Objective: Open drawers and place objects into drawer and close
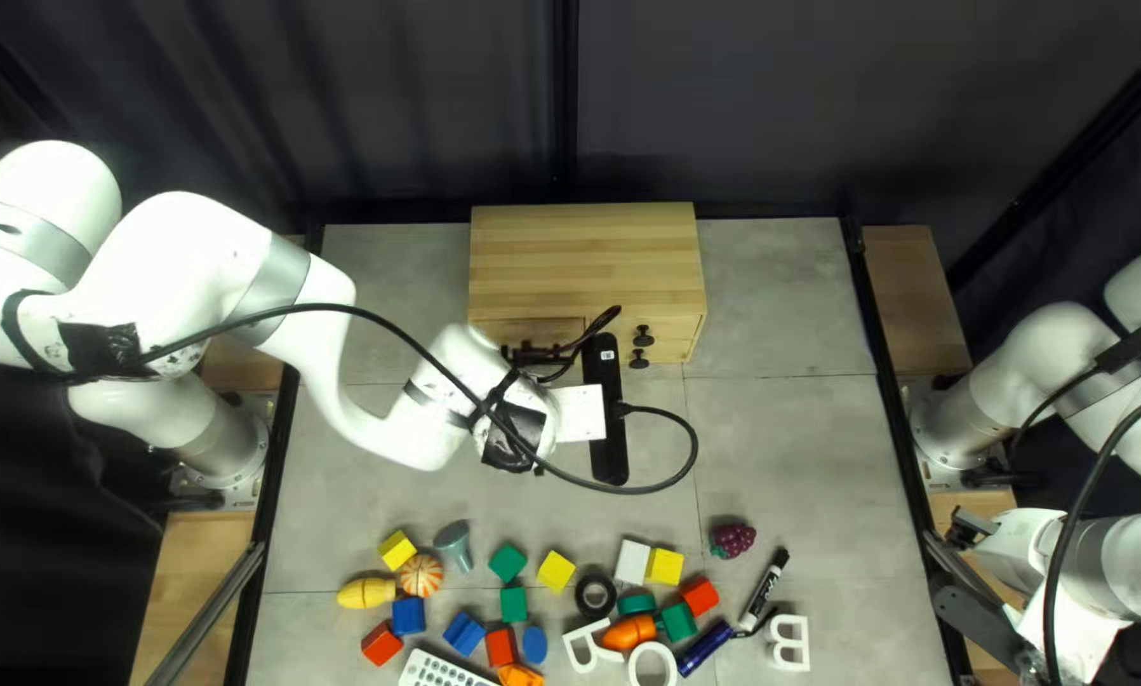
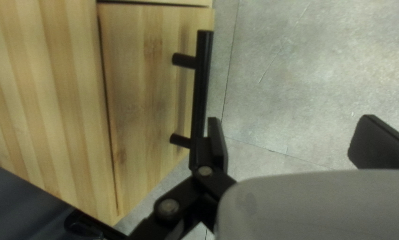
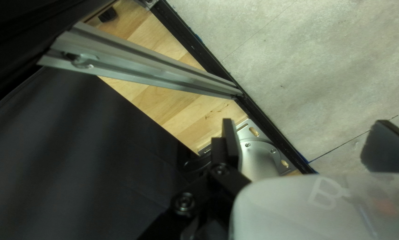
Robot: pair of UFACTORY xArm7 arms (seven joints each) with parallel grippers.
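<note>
At the back of the top left view stands the wooden cabinet. Two round black knobs show on its front's right part. My left gripper is at the front's left part, partly hidden by its own arm and cable. In the left wrist view a black bar handle crosses a closed wooden front panel. My left gripper is open, one finger beside the handle's end, the other well away over the table. At the table's right edge is my right gripper; in its wrist view the right gripper stands open and empty.
Along the near side of the table lie coloured blocks, toy vegetables, white letters, a black tape roll, a marker, toy grapes and a white remote. A metal rail runs beside my right gripper.
</note>
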